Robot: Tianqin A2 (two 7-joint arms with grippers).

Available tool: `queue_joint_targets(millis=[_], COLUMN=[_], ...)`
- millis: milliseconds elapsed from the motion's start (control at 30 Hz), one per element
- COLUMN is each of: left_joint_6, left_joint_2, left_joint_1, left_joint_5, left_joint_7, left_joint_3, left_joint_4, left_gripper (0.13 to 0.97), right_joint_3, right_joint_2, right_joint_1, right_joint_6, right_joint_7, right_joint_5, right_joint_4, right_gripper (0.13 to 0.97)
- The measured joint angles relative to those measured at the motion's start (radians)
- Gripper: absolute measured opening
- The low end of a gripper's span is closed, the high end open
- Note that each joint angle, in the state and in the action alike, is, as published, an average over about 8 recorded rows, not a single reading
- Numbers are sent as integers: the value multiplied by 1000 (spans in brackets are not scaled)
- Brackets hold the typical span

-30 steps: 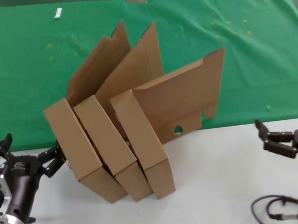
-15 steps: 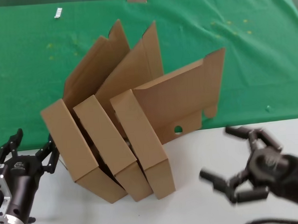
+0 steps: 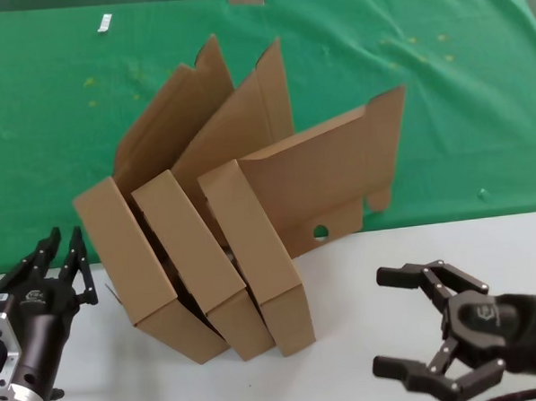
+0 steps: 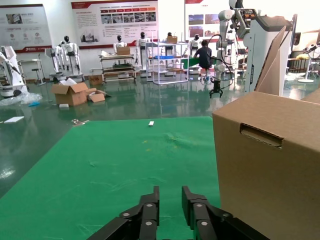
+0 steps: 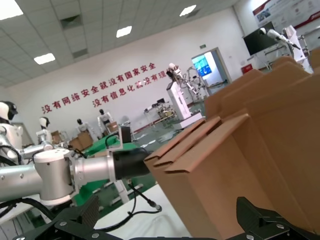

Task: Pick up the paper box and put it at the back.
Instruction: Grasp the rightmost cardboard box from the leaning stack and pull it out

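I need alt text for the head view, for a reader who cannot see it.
Three open paper boxes lean together, partly on the green cloth, partly on the white table. The right gripper is open nearby; the left gripper, partly open and closing, sits opposite.

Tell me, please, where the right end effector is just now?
In the head view the right end effector hovers open over the white tabletop, on the robot's right, beside the rightmost paper box without touching it.

A white worktop [image 3: 344,286] is seen at the front. Its back part is covered by a green cloth [image 3: 443,110] with faint yellow specks. Three brown paper boxes [image 3: 252,246] are stood side by side, tilted, with their lids up. They are set across the line where green meets white. A small white scrap [image 3: 105,23] is laid on the cloth far back.
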Motion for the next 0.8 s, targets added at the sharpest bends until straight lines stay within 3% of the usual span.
queue_joint_targets(millis=[233,467,800], left_joint_6=[0,0,0], left_joint_2=[0,0,0], left_joint_1=[0,0,0], left_joint_5=[0,0,0], left_joint_7=[0,0,0], left_joint_3=[0,0,0], left_joint_4=[0,0,0], left_gripper=[220,168,145], right_joint_3=[-92,-383,-755], right_joint_2=[-55,-98,-145], right_joint_1=[175,353,499], right_joint_6=[-111,-149,-156], right_joint_7=[-93,-201,-260], right_joint_5=[15,177,393], right_joint_4=[-283,-557,-761], right_gripper=[966,966,965])
